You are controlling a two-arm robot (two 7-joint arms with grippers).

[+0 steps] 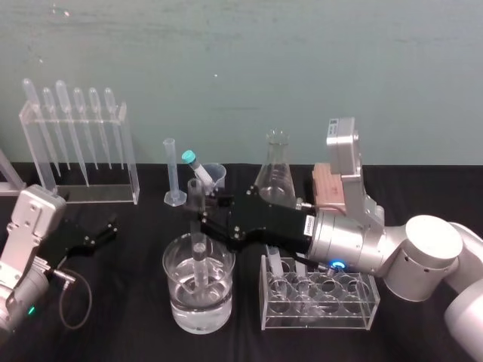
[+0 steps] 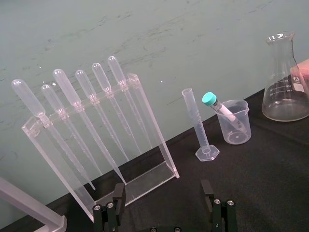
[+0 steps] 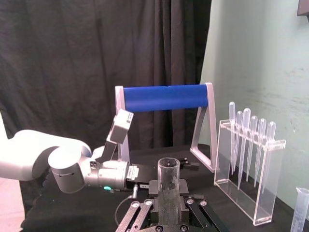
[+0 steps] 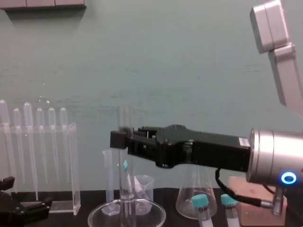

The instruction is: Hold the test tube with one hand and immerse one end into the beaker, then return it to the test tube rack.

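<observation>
A clear pipette stand [image 1: 79,151] fills the upper left of the head view. Near centre stand a graduated cylinder [image 1: 172,172], a small plastic beaker [image 1: 215,176] holding a tilted cyan-capped tube [image 1: 195,164], and a conical flask [image 1: 275,170]. At lower right sits a clear rack [image 1: 321,315], seemingly holding tubes.

Black surface [image 1: 128,332]. Upper left: clear pipette stand [image 1: 79,162]. Middle of frame, left to right: graduated cylinder [image 1: 173,177], small plastic beaker [image 1: 214,175], conical flask [image 1: 275,177], pink block. Lower centre: wide beaker [image 1: 181,302], holding liquid. Lower right: clear tube holder [image 1: 317,302].

Nothing is legible: marks on the conical flask [image 2: 286,77] and the right arm's white sticker [image 1: 309,225] are too small.
</observation>
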